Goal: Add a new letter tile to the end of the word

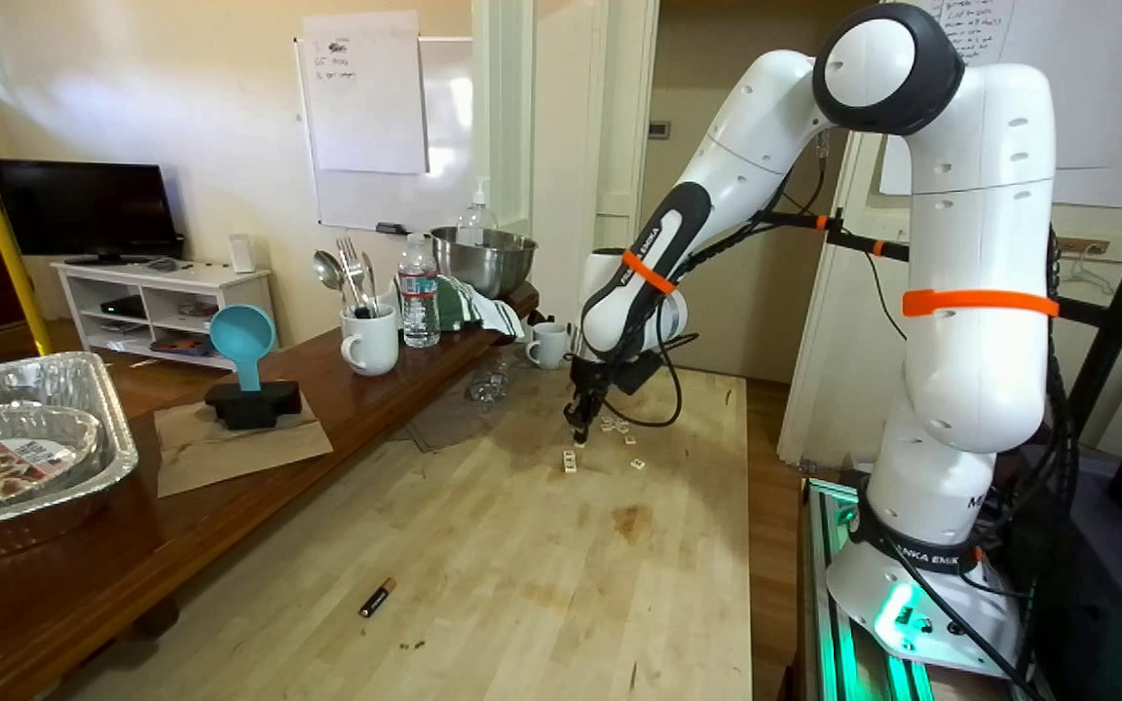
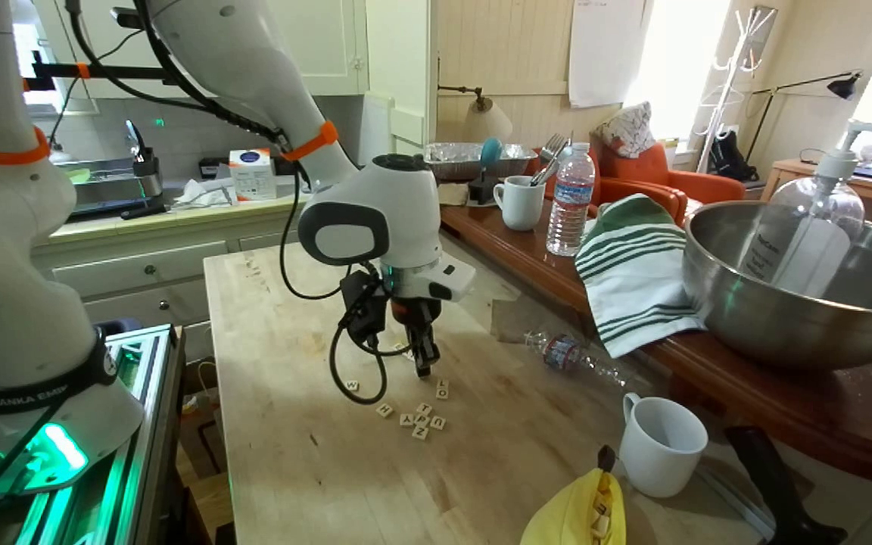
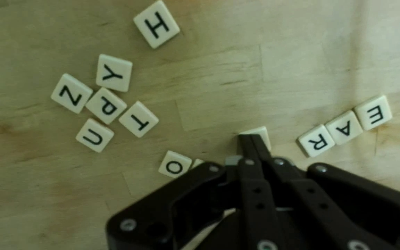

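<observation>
The word is a slanted row of small cream letter tiles, E, A and R, on the right in the wrist view. It also shows as a short pale row in an exterior view. My gripper has its two fingertips pressed together with no gap. The tips are over a single cream tile, a short way from the R end of the row. They cover most of this tile and hide its letter. The shut gripper points down at the table in both exterior views.
Loose tiles Z, Y, P, U and T, an H and an O lie nearby. A plastic bottle, a white mug and a yellow banana-shaped pouch stand or lie on the table. A battery lies farther off.
</observation>
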{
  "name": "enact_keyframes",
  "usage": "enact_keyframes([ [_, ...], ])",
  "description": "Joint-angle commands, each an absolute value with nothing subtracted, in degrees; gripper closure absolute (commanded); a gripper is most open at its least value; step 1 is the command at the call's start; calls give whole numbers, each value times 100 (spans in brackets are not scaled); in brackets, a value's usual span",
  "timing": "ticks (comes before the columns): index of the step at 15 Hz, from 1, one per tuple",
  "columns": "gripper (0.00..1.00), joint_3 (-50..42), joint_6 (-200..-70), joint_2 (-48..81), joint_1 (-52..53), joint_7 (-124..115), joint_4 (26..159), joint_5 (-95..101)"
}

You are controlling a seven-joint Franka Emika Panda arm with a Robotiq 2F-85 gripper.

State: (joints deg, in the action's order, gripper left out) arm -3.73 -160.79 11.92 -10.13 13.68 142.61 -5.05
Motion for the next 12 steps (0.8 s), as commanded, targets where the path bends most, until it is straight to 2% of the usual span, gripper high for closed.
enact_keyframes([
  [1,100,-180,-16089,1127,-1176,2397,14419,-417],
  [12,100,-282,-16044,1135,-1155,4303,14460,791],
])
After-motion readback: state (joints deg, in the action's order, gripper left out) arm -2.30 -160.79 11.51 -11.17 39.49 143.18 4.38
